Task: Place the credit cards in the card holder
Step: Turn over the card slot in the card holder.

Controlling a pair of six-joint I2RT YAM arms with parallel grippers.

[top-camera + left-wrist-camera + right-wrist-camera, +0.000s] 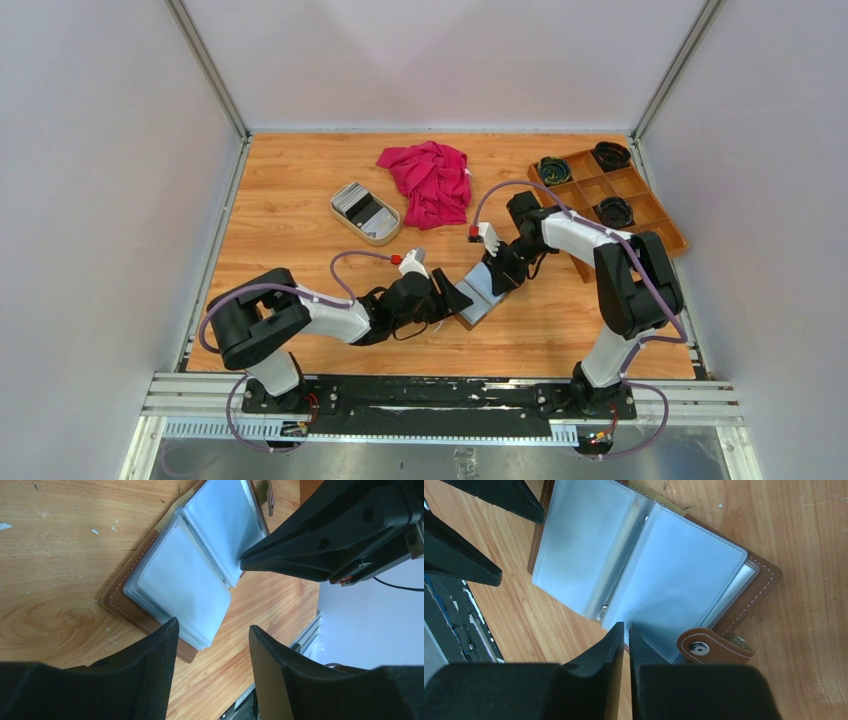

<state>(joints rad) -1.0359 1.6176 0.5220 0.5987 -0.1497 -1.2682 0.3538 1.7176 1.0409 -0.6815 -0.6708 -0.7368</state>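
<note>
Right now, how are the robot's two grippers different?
The left gripper has its jaws wide apart; the right gripper has them nearly together. The left gripper hovers by a corner of the card holder; the right gripper touches the edge of a clear sleeve. Both are black.

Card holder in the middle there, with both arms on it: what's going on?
The card holder lies open on the table between the two arms, its clear sleeves showing. The right gripper is closed at the edge of one sleeve, apparently pinching it. The left gripper hovers open at the holder's other end, holding nothing. The cards sit in the beige dish; no card shows in the sleeves.
</note>
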